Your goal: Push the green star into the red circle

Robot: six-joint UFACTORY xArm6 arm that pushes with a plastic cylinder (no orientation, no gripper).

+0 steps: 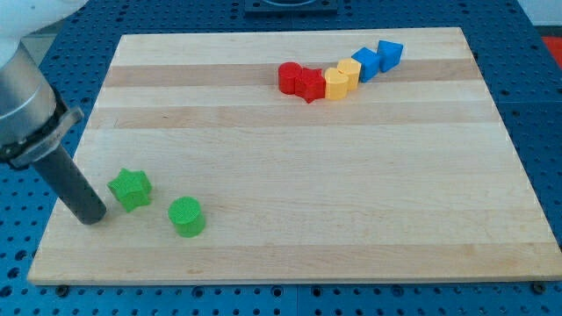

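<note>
The green star (130, 189) lies near the board's lower left. My tip (90, 216) rests on the board just left of and slightly below the star, close to it; I cannot tell whether they touch. The red circle (289, 77) sits at the upper middle of the board, at the left end of a row of blocks, far up and to the right of the star.
A green cylinder (186, 217) lies just right of and below the star. The row beside the red circle holds a red star (309, 84), a yellow heart (335, 83), a yellow block (350, 72) and two blue blocks (369, 63) (390, 54). The wooden board (290, 254) lies on a blue pegboard.
</note>
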